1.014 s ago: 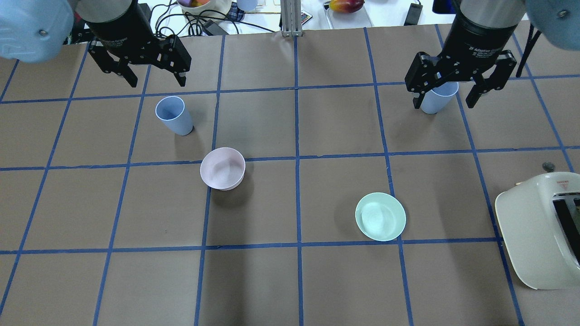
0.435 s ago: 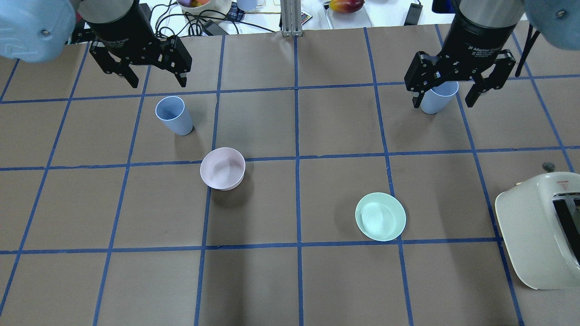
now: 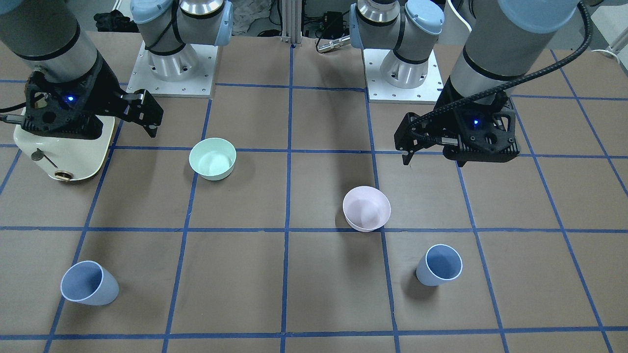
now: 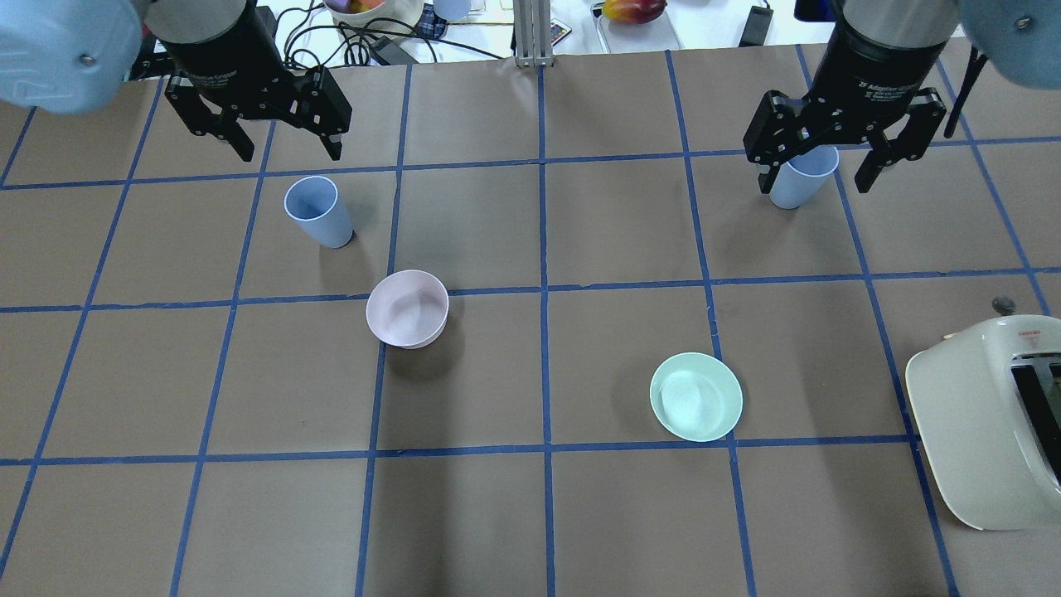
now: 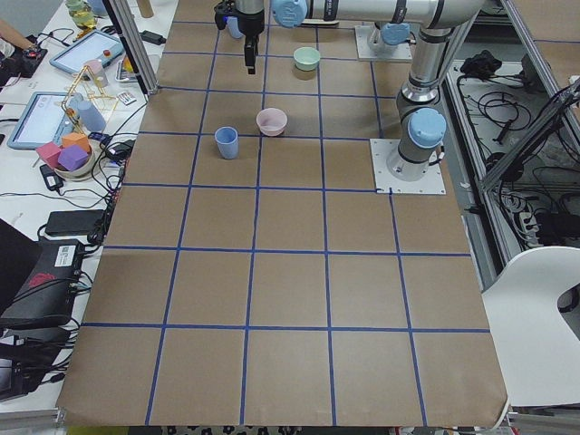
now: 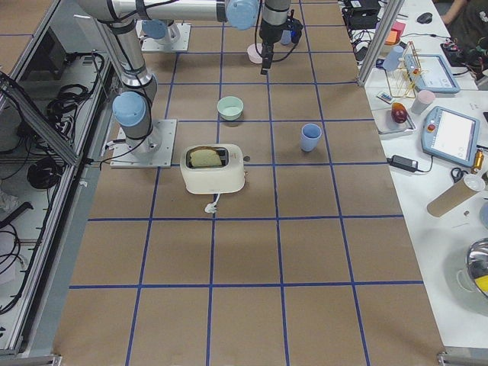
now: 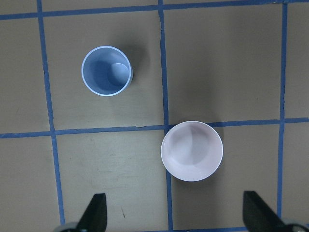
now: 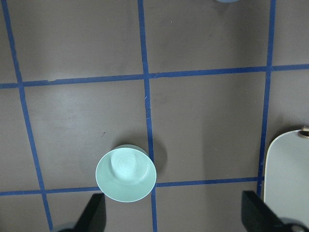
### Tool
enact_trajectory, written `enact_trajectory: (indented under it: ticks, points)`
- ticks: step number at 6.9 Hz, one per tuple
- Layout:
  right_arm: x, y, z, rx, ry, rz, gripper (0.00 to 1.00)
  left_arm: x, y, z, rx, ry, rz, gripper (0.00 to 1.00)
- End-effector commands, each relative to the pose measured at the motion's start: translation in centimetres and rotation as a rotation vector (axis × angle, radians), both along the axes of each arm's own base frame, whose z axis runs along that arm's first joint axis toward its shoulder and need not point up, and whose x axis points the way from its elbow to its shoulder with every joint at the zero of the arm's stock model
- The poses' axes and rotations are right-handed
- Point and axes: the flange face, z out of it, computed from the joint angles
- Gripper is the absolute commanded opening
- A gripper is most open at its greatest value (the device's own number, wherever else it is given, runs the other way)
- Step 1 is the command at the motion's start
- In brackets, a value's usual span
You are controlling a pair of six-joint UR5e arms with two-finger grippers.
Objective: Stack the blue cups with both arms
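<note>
One blue cup [image 4: 317, 211] stands upright on the robot's left half; it also shows in the left wrist view [image 7: 106, 71] and the front view [image 3: 439, 264]. The other blue cup [image 4: 794, 184] stands on the right half, also in the front view [image 3: 88, 289], and only as a sliver at the top edge of the right wrist view [image 8: 227, 1]. My left gripper [image 4: 288, 151] is open and empty, high above the table, short of its cup. My right gripper [image 4: 812, 184] is open and empty, also held high; the cup lies beyond it, not between the fingers.
A pale-pink bowl [image 4: 407, 308] sits near the left cup, also in the left wrist view [image 7: 191, 151]. A mint-green bowl [image 4: 695, 396] sits right of centre, also in the right wrist view [image 8: 126, 173]. A cream toaster [image 4: 986, 414] stands at the right edge. Clutter lies beyond the far edge.
The right gripper has shifted slightly toward the far side of the table. The left gripper has barely moved. Both stay open; cups and bowls have not moved.
</note>
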Motion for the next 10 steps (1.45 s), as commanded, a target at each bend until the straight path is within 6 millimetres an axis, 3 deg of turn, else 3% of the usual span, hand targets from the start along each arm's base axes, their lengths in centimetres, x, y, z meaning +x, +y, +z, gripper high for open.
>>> enact_trajectory:
  ticks: [1,2,4,5,7,8,9,10]
  points:
    - [-2.0,-3.1,-1.4,-0.044,0.010,-0.026,1.00,0.2,-1.1,-2.9,0.039,-0.002,-0.023,1.00]
    - [-4.2,-5.6,-2.2,-0.083,0.014,-0.056,1.00,0.4,-3.1,-6.8,0.060,-0.006,-0.089,1.00]
    - [-9.3,-11.5,-5.0,-0.120,0.016,0.017,1.00,3.1,-8.5,-14.2,-0.005,-0.087,-0.073,1.00]
    - [-10.4,-14.2,-7.7,-0.117,0.015,0.014,1.00,3.2,-9.9,-17.3,-0.001,-0.086,-0.070,1.00]
    - [-14.2,-17.8,-14.0,-0.131,0.019,0.032,1.00,3.3,-11.0,-21.6,0.020,-0.085,-0.068,1.00]
    - [-15.9,-18.1,-15.7,-0.105,0.011,0.062,1.00,3.4,-10.4,-23.2,0.053,-0.090,-0.075,0.96]
    - [-16.5,-18.1,-16.6,-0.091,0.006,0.067,1.00,3.8,-10.2,-24.0,0.068,-0.083,-0.069,0.77]
    - [-16.6,-18.5,-18.6,-0.064,-0.004,0.067,1.00,4.2,-10.3,-24.5,0.076,-0.082,-0.061,0.36]
